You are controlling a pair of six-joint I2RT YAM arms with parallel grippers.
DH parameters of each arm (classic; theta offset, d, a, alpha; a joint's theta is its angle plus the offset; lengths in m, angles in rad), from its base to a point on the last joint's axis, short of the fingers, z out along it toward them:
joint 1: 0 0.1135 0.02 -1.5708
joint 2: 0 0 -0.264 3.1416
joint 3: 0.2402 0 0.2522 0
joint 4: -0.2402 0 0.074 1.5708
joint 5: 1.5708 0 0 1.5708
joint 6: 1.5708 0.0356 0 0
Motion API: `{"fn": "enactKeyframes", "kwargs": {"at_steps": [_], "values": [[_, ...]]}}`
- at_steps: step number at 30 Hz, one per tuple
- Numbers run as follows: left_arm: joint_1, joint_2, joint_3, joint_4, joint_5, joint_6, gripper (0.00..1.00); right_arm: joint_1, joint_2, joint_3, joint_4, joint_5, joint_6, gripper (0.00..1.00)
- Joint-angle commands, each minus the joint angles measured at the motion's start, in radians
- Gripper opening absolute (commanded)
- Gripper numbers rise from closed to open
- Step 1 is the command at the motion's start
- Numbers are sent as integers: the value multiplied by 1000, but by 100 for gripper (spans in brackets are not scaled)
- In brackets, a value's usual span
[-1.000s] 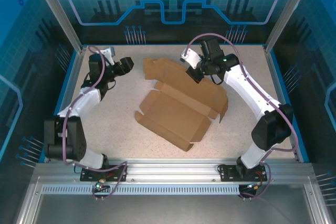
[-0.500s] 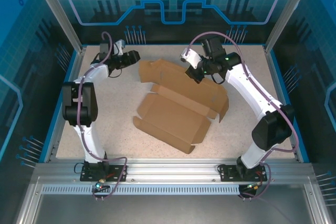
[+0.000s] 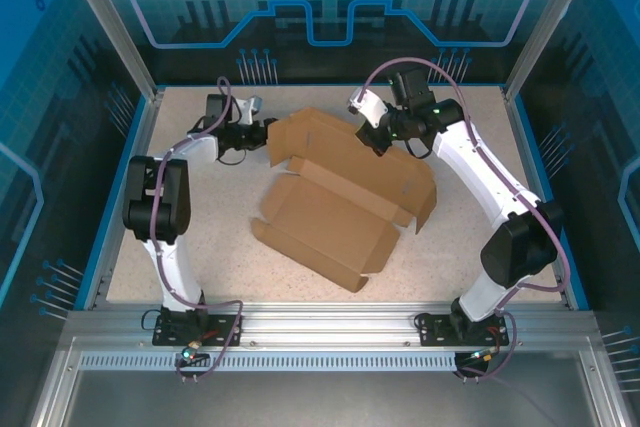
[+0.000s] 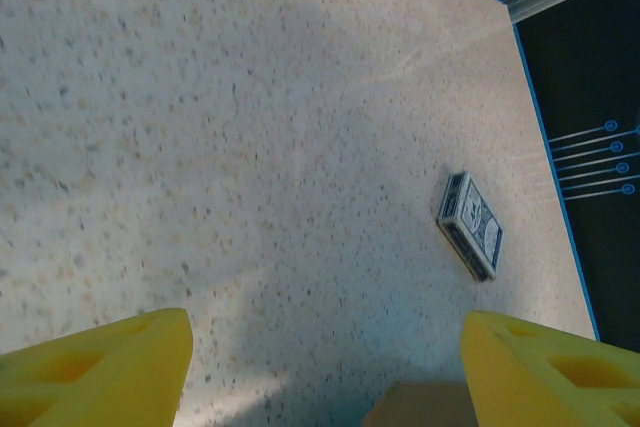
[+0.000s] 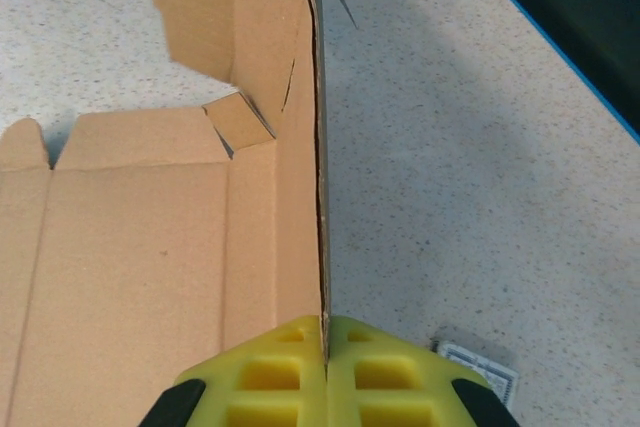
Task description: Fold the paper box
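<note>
Right end effector [image 5: 325, 347] clamped on the paper box [image 3: 340, 202] — left end effector [image 4: 327, 352] apart, seemingly beside it.

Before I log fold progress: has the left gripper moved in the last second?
Yes. The left gripper has travelled right, away from the table's left rail, toward the cardboard box's far-left flap.

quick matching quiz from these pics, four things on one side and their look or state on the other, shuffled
Things:
1. left gripper
2. right gripper
3. paper box
4. card

States:
a. shut on an upright cardboard edge
b. white-edged, with a dark picture
c. jaws wide apart
d. brown, only partly folded

Pairs: 1-c, 2-a, 3-d, 4-b
</note>
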Motion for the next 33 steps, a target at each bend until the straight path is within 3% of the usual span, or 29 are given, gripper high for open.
{"fn": "enactKeyframes", "kwargs": {"at_steps": [1, 19, 33], "values": [[-16, -73, -54, 66, 4, 21, 72, 20, -19, -35, 66, 91, 16, 0], [-20, 22, -33, 46, -150, -9, 71, 150, 14, -190, 287, 417, -112, 0], [-23, 70, -2, 73, -97, -26, 72, 194, 7, -297, 429, 524, -210, 0]]}}
